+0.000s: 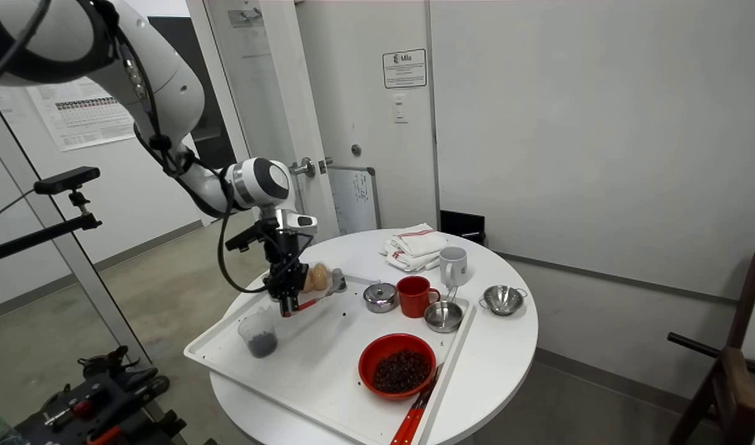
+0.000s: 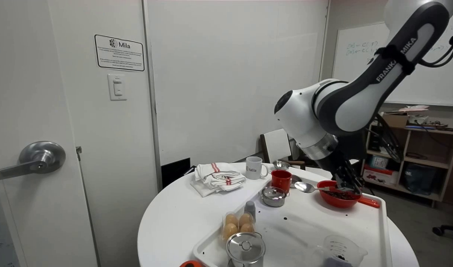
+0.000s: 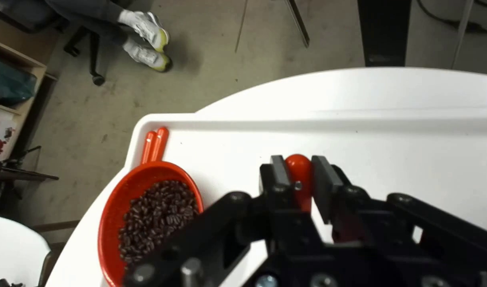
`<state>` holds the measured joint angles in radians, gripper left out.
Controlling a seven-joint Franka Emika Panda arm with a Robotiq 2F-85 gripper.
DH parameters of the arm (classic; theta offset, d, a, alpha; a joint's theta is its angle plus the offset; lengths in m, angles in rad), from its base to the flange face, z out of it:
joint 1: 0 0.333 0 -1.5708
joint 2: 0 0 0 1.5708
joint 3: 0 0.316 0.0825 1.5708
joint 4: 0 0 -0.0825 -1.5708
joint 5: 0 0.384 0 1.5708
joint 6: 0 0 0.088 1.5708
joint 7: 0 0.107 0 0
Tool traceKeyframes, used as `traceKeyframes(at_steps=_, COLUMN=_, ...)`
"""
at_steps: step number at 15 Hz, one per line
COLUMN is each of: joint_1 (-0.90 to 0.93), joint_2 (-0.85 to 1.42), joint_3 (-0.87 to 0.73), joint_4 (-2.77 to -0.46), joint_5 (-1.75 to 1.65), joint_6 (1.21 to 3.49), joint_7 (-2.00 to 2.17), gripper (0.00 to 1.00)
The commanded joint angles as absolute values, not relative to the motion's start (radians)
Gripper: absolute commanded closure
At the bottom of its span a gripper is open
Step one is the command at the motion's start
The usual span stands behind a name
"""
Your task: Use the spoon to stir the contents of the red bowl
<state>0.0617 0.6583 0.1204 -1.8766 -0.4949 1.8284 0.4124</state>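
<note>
The red bowl (image 1: 370, 364) stands on the tray and holds dark beans (image 1: 403, 372). It also shows in the wrist view (image 3: 111, 231). My gripper (image 1: 289, 307) is shut on the orange-red handle of the spoon (image 1: 307, 305), above the tray. The spoon's silvery head (image 2: 305, 187) points away from the fingers, outside the bowl. In the wrist view the handle end (image 3: 299, 164) shows between the fingertips (image 3: 300, 177) and the head is hidden. The gripper is apart from the bowl, to its right in that view. In an exterior view the gripper (image 2: 351, 190) overlaps the bowl (image 2: 337, 202).
The white tray (image 1: 315, 395) holds a clear measuring cup (image 1: 260, 337), a lidded metal pot (image 1: 380, 298), a red cup (image 1: 412, 300) and eggs (image 2: 230, 230). Red-handled utensils (image 1: 411, 423) lie beside the bowl. A mug (image 1: 452, 266) and towels (image 1: 414, 247) are behind.
</note>
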Motion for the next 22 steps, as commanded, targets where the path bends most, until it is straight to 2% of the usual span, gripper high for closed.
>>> traceKeyframes(at_steps=1, joint_1=0.076, joint_2=0.605, joint_3=0.069, joint_4=-2.039, joint_5=-0.437, joint_6=2.099, joint_7=0.470, gripper=0.95)
traceKeyframes(at_steps=4, joint_1=0.090, joint_2=0.626, joint_3=0.030, joint_4=-2.093, joint_5=-0.393, joint_6=2.245, joint_7=0.455, gripper=0.95)
traceKeyframes(at_steps=9, joint_1=0.123, joint_2=0.670, joint_3=-0.022, joint_4=-2.119, joint_5=-0.341, joint_6=2.354, joint_7=0.439, gripper=0.95)
traceKeyframes(at_steps=22, joint_1=0.137, joint_2=0.863, joint_3=-0.057, joint_4=-1.912, joint_5=-0.300, joint_6=2.313, joint_7=0.291, gripper=0.95)
